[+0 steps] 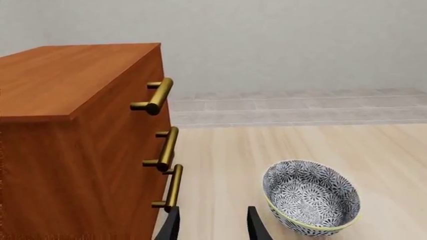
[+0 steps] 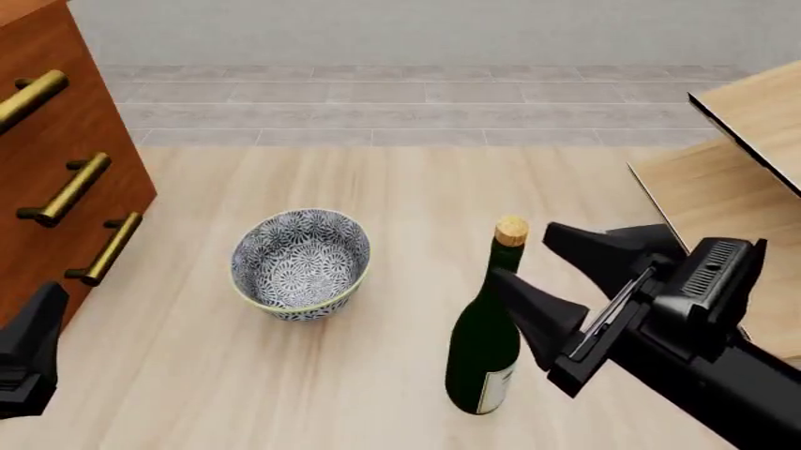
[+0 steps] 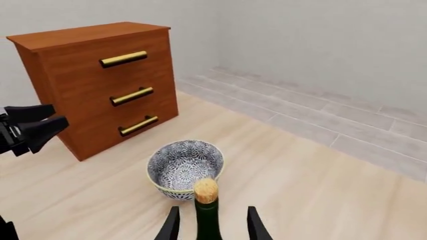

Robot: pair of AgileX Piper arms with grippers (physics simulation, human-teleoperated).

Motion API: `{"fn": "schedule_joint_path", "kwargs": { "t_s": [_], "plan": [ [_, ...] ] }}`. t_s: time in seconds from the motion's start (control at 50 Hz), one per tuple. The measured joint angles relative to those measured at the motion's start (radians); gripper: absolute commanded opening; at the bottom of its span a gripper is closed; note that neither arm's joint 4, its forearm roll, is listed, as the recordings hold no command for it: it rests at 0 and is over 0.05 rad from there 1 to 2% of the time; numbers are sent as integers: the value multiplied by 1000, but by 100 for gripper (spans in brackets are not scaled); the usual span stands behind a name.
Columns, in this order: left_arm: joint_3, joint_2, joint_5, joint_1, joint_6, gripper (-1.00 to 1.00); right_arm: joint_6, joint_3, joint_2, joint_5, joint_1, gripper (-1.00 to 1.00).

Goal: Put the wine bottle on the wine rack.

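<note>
The dark green wine bottle (image 2: 483, 347) with a tan cork (image 2: 511, 230) stands upright on the table, right of the bowl. My right gripper (image 2: 520, 251) is open, its two fingers on either side of the bottle's neck just below the cork, with gaps showing in the right wrist view (image 3: 212, 227). The cork (image 3: 206, 191) rises between the fingers there. The wine rack (image 2: 732, 173), light slanted boards with black edging, stands at the right edge. My left gripper (image 1: 212, 227) is open and empty, low near the cabinet; it also shows in the front view (image 2: 32, 352).
A reddish-brown cabinet (image 2: 63, 159) with brass handles stands at the left. A blue-patterned bowl (image 2: 300, 262) sits on the table between the cabinet and the bottle. A pale tiled floor and wall lie beyond the table's far edge.
</note>
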Motion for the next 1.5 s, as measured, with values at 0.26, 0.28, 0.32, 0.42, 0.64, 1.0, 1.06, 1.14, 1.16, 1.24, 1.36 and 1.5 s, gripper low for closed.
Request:
{"fn": "schedule_joint_path", "kwargs": {
  "t_s": [0.26,0.28,0.32,0.42,0.64,1.0,1.06,1.14,1.16,1.24,1.36,1.5],
  "plan": [
    [0,-1,4,7,-4,100,1,-19,54,-35,17,100],
    [0,-1,4,8,-4,100,1,-20,58,-37,18,100],
    [0,-1,4,10,-5,100,0,-24,64,-40,20,100],
    [0,-1,4,14,-6,100,-1,-32,76,-45,24,100],
    [0,-1,5,19,-7,100,-4,-40,87,-52,29,-100],
    [0,-1,6,24,-7,100,2,-36,83,-55,30,-100],
    [0,-1,6,24,-7,100,4,-37,76,-48,31,-100],
    [0,-1,5,24,-7,100,4,-41,57,-27,34,-100],
    [0,-1,5,24,-7,100,4,-42,52,-21,34,-100],
    [0,-1,5,23,-8,100,1,-49,22,10,33,-100],
    [0,-1,4,21,-9,100,-5,-59,-29,58,27,-100],
    [0,-1,3,17,-11,100,-6,-69,-96,116,13,-100]
  ]
}}
